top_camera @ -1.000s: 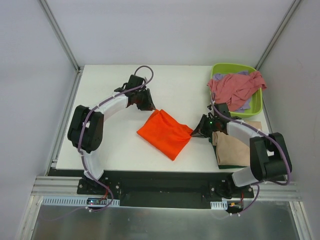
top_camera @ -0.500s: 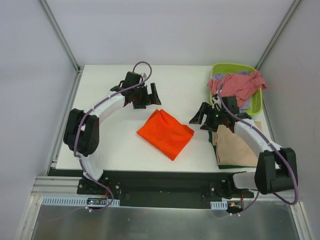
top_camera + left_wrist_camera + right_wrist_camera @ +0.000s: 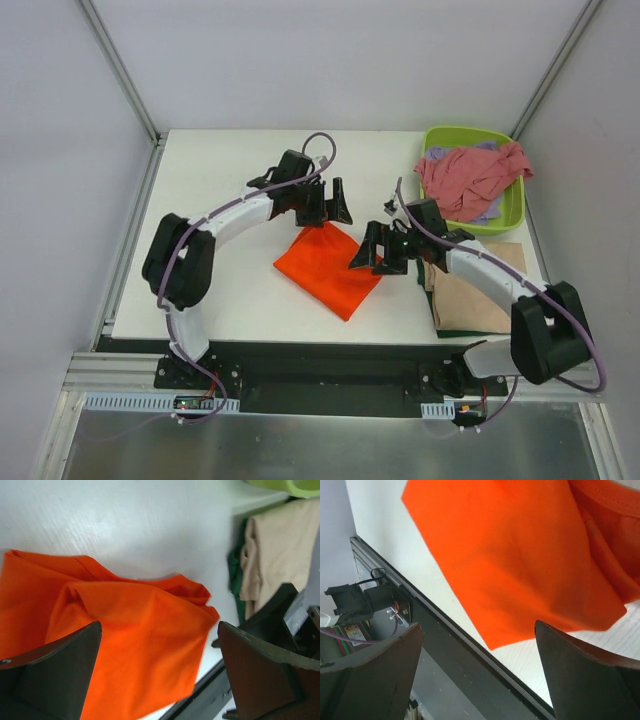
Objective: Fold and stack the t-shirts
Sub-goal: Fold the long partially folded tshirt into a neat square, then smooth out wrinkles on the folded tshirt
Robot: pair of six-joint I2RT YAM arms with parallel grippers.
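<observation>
A bright orange t-shirt (image 3: 328, 268) lies folded flat in the middle of the table, also seen in the left wrist view (image 3: 125, 625) and the right wrist view (image 3: 520, 545). My left gripper (image 3: 325, 208) hovers open over its far corner, nothing between the fingers (image 3: 159, 630). My right gripper (image 3: 382, 255) hangs open over the shirt's right corner, empty too (image 3: 479, 627). A folded tan t-shirt (image 3: 475, 290) rests on a dark green one (image 3: 445, 325) at the right. A dusty pink t-shirt (image 3: 470, 178) is heaped over a lavender one (image 3: 488, 212) in the tub.
The lime-green tub (image 3: 515, 205) stands at the back right corner. The table's near edge and black rail (image 3: 470, 650) run just below the orange shirt. Grey walls close in on the table's left, right and back sides.
Both grippers opened and let go of the orange shirt's corners. The left gripper then moved right and the right gripper moved left, both over the shirt.
</observation>
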